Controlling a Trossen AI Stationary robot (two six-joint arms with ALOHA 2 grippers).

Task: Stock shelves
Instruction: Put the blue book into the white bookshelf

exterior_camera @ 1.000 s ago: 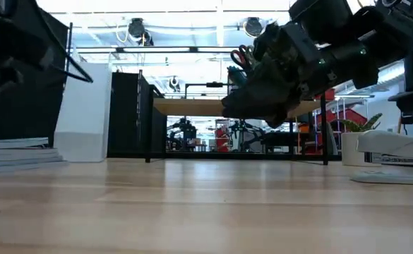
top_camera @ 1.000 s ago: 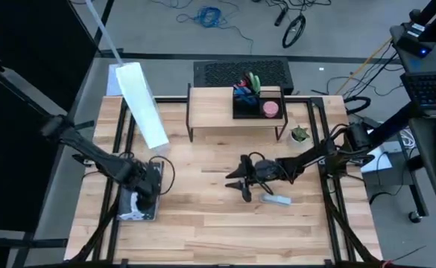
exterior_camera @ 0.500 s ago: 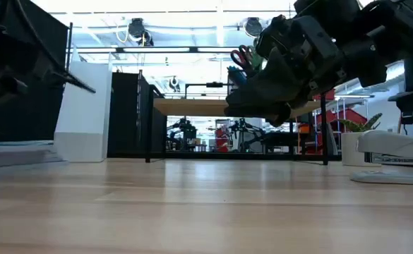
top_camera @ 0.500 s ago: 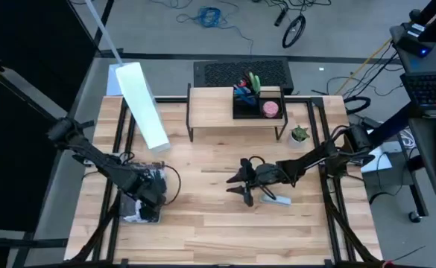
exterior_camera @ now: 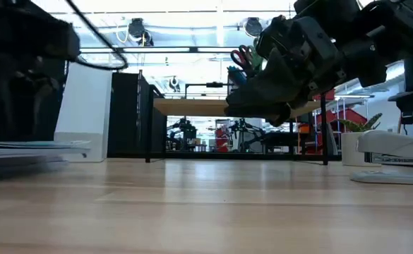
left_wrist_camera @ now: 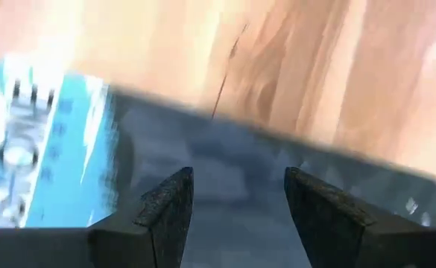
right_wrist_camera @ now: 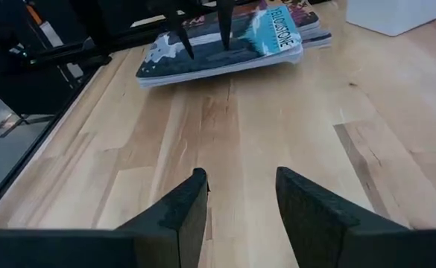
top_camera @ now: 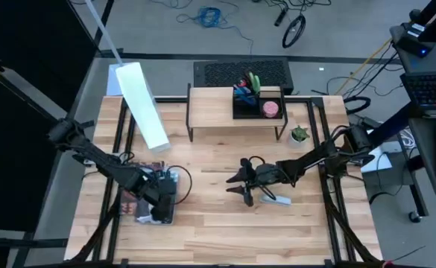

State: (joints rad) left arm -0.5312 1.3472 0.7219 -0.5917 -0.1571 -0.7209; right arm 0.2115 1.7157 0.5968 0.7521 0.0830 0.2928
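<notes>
Left gripper [top_camera: 160, 205] hangs low over a stack of magazines [top_camera: 150, 202] at the table's [top_camera: 218, 238] front-left, its jaws spread, straddling the dark top cover [left_wrist_camera: 262, 179] without pinching it. In the right wrist view the left gripper's fingers [right_wrist_camera: 179, 33] descend onto the stack [right_wrist_camera: 225, 46], which lies flat, with the top issue angled a little off those under it. The right gripper [top_camera: 241, 181] waits above bare wood near mid-table, jaws spread and empty, with a stapler [top_camera: 276, 199] just beside it.

The shelf [top_camera: 236, 108], a low wood-topped riser on black legs, stands at the table's rear centre, well apart from the stack. Its right half carries a black organizer [top_camera: 257, 106]; its left half is bare. A white file box [top_camera: 143, 104] stands at rear left, a small plant [top_camera: 299, 135] to the right of the shelf.

Handling, as judged: the magazines are likely thin, limp and glossy, so single issues would sag and slide over one another. The stack as a whole looks moderately heavy. A grip across the bound edge, taking several issues together, should hold best; a pinch on a loose corner risks fanning the pages.
</notes>
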